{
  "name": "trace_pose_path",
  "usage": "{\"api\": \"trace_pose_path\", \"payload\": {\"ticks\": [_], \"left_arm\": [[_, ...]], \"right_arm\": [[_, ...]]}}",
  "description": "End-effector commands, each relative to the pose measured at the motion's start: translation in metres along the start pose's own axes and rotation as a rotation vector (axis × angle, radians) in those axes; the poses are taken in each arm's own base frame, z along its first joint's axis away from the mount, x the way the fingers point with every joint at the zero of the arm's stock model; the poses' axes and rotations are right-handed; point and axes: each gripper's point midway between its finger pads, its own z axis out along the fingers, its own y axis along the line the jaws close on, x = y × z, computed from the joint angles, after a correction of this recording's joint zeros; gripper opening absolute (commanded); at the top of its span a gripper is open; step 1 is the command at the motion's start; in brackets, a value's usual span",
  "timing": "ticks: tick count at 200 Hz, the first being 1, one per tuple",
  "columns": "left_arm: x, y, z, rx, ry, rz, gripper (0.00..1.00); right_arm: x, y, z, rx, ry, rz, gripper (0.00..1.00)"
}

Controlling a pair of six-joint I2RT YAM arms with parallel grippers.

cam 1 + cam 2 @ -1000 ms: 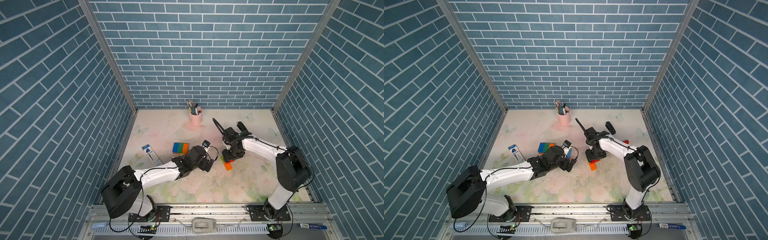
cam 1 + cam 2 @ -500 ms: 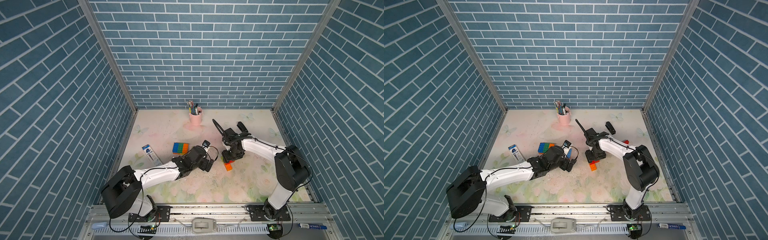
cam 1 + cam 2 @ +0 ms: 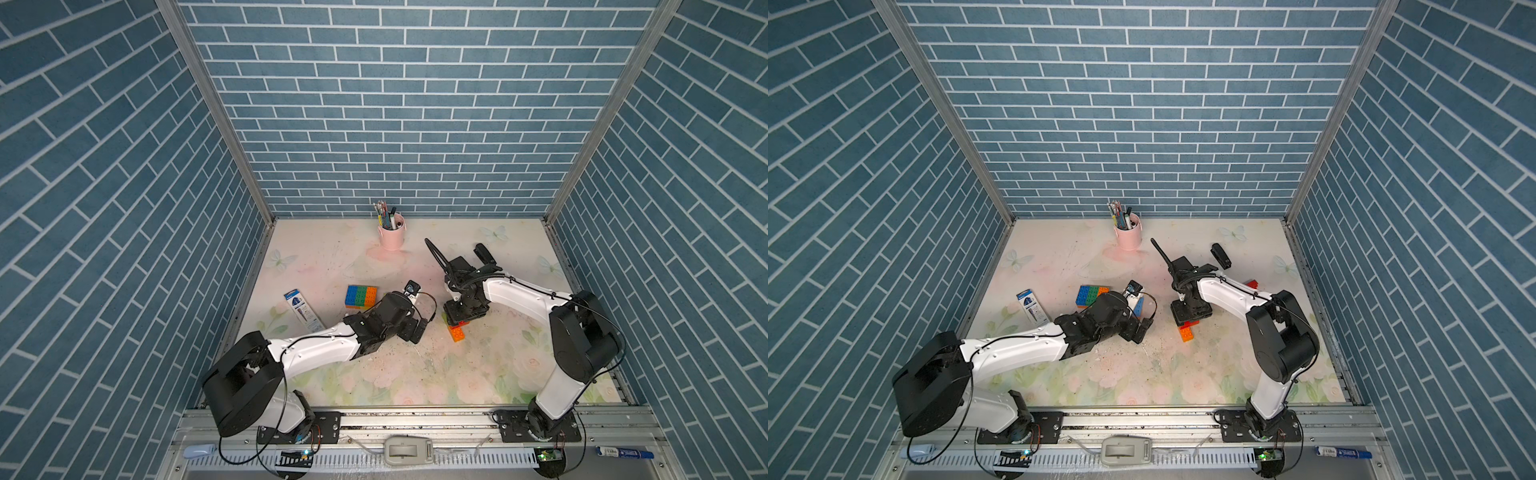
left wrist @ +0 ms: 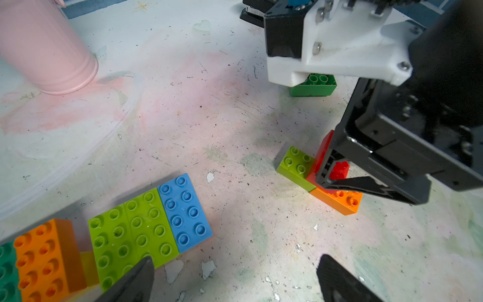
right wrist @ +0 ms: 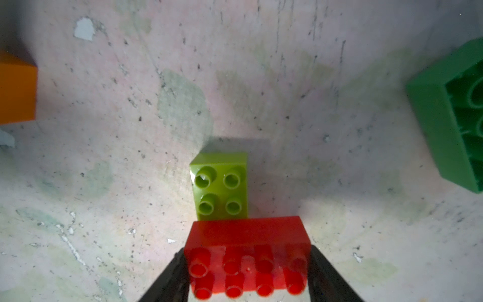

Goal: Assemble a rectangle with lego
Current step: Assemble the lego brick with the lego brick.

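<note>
While red brick [image 5: 245, 232] is clamped in R gripper [image 5: 247, 274] over end of lime brick [image 5: 222, 188], edges should be squared w/ it before pressing — L gripper [image 4: 235, 282] held wide, empty, near slab [image 4: 146, 227].

The lego [image 4: 146, 230] is red, lime, orange, blue; walls [image 3: 415, 104] blue-bricked.

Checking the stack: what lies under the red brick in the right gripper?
A lime brick and an orange brick stick out from under the red brick. Their covered ends, and whether they join, are hidden.
</note>
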Motion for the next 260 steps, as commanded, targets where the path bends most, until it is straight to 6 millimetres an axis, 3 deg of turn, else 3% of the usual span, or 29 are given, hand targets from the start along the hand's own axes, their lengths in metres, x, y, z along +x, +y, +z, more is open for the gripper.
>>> {"api": "trace_pose_path", "payload": {"ticks": [1, 43, 132, 178, 209, 260], "left_arm": [[0.003, 0.000, 0.000, -0.001, 0.004, 0.005, 0.98], [0.006, 0.004, 0.001, -0.009, 0.004, 0.004, 0.98], [0.009, 0.010, 0.001, -0.018, 0.009, -0.003, 0.98], [0.007, 0.011, -0.001, -0.019, 0.002, -0.006, 0.98], [0.005, 0.011, -0.003, -0.021, -0.005, -0.007, 0.98], [0.002, 0.011, -0.006, -0.020, -0.015, -0.009, 0.99]], "right_arm": [[0.030, -0.009, 0.025, 0.059, 0.129, -0.013, 0.00], [0.030, -0.005, 0.025, 0.045, 0.139, -0.017, 0.00], [0.046, -0.010, 0.051, 0.082, 0.256, -0.017, 0.00], [0.027, -0.006, 0.039, 0.075, 0.193, -0.017, 0.00], [0.017, -0.001, 0.027, 0.050, 0.154, -0.018, 0.24], [0.010, 0.006, 0.015, 0.013, 0.125, -0.014, 0.55]]}}
